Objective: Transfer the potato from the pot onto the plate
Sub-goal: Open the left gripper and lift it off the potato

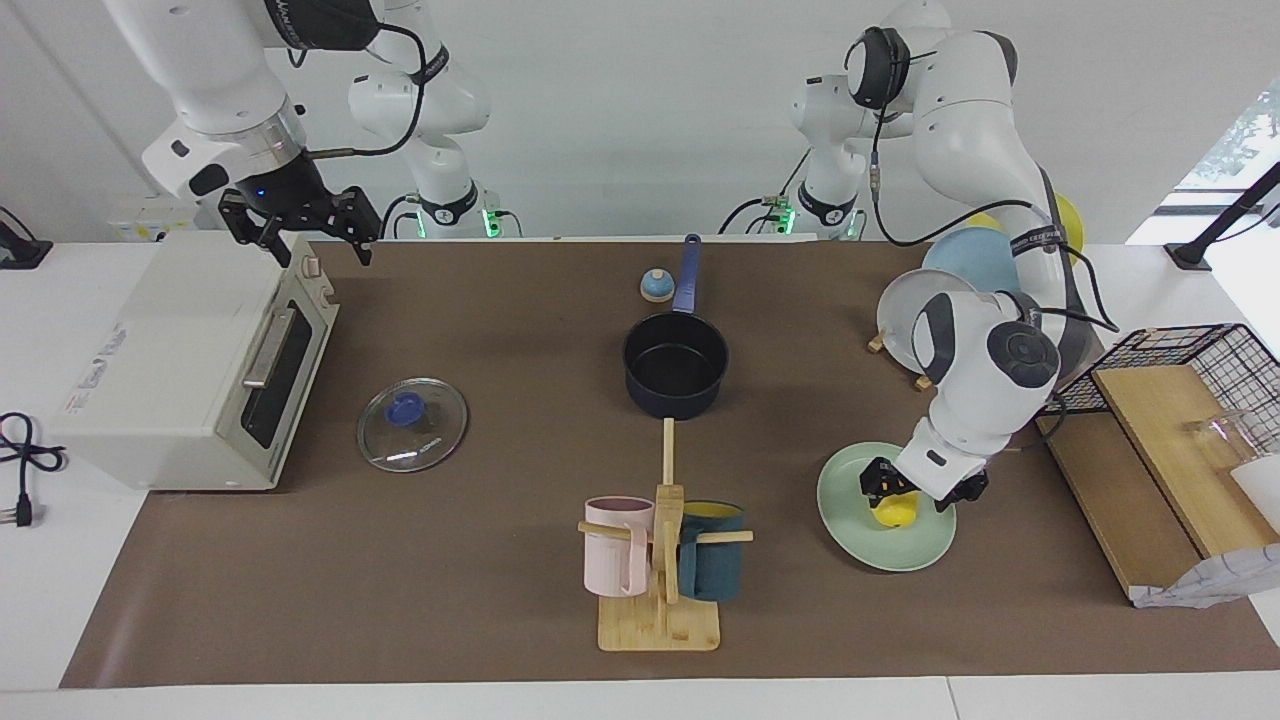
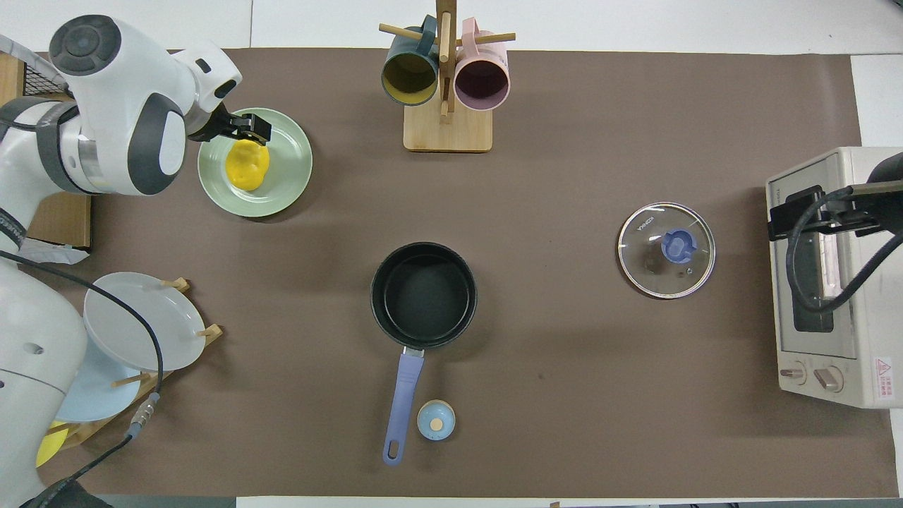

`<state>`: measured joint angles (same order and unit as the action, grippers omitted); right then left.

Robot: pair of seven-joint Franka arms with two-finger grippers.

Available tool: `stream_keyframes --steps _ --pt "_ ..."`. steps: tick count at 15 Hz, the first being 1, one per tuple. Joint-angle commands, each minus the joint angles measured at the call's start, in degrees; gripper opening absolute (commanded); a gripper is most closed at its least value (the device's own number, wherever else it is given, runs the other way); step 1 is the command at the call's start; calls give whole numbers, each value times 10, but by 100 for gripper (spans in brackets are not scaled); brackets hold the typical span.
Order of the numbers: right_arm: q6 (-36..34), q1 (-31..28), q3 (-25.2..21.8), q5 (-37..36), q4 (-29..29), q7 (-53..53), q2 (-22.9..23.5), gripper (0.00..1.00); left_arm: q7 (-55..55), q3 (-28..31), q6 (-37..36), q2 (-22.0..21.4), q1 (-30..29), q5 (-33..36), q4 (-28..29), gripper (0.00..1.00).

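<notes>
The yellow potato (image 1: 897,512) (image 2: 247,164) lies on the mint-green plate (image 1: 905,552) (image 2: 286,176) toward the left arm's end of the table. My left gripper (image 1: 918,492) (image 2: 243,130) hangs low over the plate, its fingers open and spread to either side of the potato's top. The navy pot (image 1: 675,365) (image 2: 423,295) stands empty mid-table, its handle pointing toward the robots. My right gripper (image 1: 298,232) (image 2: 794,212) waits open over the toaster oven.
A toaster oven (image 1: 190,370) (image 2: 825,282) and a glass lid (image 1: 412,424) (image 2: 667,250) are toward the right arm's end. A mug rack (image 1: 662,560) (image 2: 444,77) stands farther out than the pot. A dish rack with a grey plate (image 1: 905,320) (image 2: 134,321) is nearer the robots than the mint plate.
</notes>
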<state>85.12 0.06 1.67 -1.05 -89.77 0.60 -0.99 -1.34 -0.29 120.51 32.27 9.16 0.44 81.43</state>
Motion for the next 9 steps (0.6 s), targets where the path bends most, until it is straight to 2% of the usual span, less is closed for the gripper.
stream_keyframes --steps 1,4,9 --pt "4 -6 3 11 7 9 4 100 -14 -2 -60 -78 -20 2 11 100" --pt "4 -6 3 11 7 9 4 100 -16 2 -137 -135 -19 8 12 100" --pt "4 -5 3 11 7 8 3 100 -12 2 -276 -254 -20 7 22 100"
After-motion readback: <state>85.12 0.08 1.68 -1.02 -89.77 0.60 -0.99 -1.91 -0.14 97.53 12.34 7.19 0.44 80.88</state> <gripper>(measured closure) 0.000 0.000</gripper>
